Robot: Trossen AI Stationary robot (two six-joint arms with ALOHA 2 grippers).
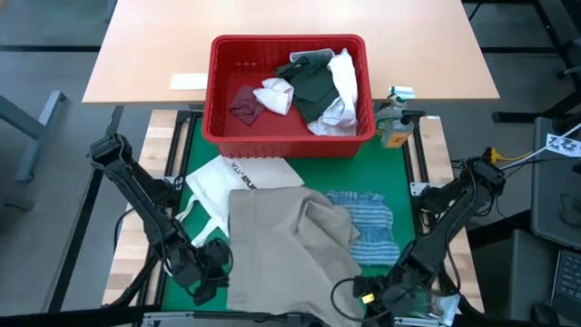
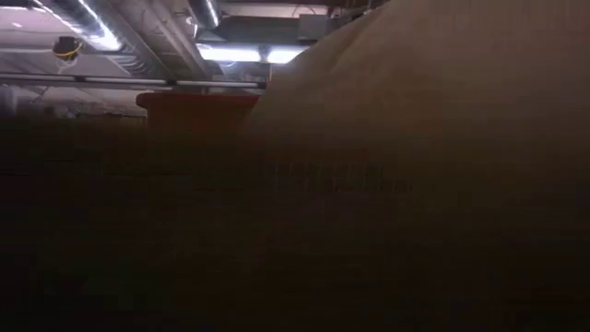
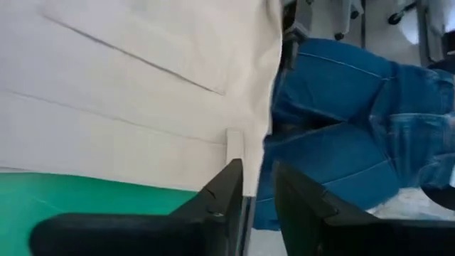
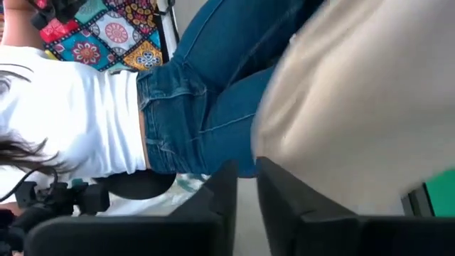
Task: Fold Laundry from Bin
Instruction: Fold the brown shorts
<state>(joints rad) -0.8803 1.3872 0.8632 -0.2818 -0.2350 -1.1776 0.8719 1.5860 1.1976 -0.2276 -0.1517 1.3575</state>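
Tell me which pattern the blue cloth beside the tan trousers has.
The blue cloth has fine light stripes, best seen in the high view; it lies beside the tan trousers.

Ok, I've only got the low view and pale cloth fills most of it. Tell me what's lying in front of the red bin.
Observer: A pair of tan fabric trousers lies spread on the green mat, overlapping a blue-striped cloth on its right.
Operator: Now place both arms for me.
Observer: The left gripper and right gripper sit raised at the table's near edge, one by each near corner of the trousers, jaws slightly apart.
Operator: Read out the bin's contents.
Observer: The red rectangular plastic bin holds a dark green-grey top, white pieces and a small maroon piece.
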